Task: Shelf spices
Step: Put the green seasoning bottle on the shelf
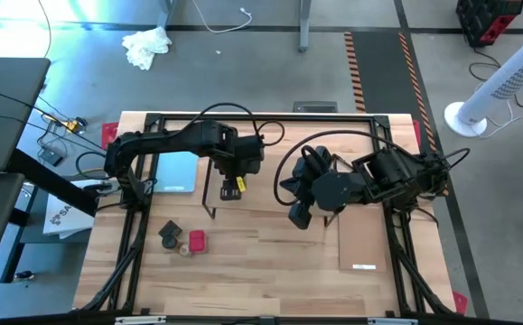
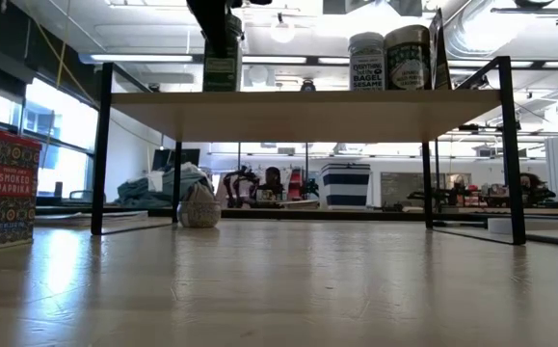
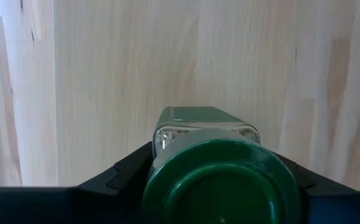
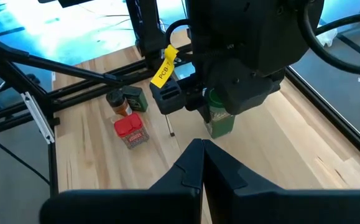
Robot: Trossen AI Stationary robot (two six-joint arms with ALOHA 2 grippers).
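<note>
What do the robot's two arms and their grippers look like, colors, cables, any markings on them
Both arms are matte black with chunky, rounded joint housings and loose black cables looping over them. The left gripper carries a yellow tag with dark lettering near its wrist. The right gripper has two flat, angular black fingers that taper to a point. No other markings are legible.

Bright, even light throughout; in the low view, ceiling lamps point(image 2: 283, 29) glare at 12 o'clock and windows point(image 2: 42, 120) blow out at 9. The left wrist view's green lid point(image 3: 217, 183) is blurred at 6 o'clock, and a cyan cast tints the high view's 10 o'clock corner.
</note>
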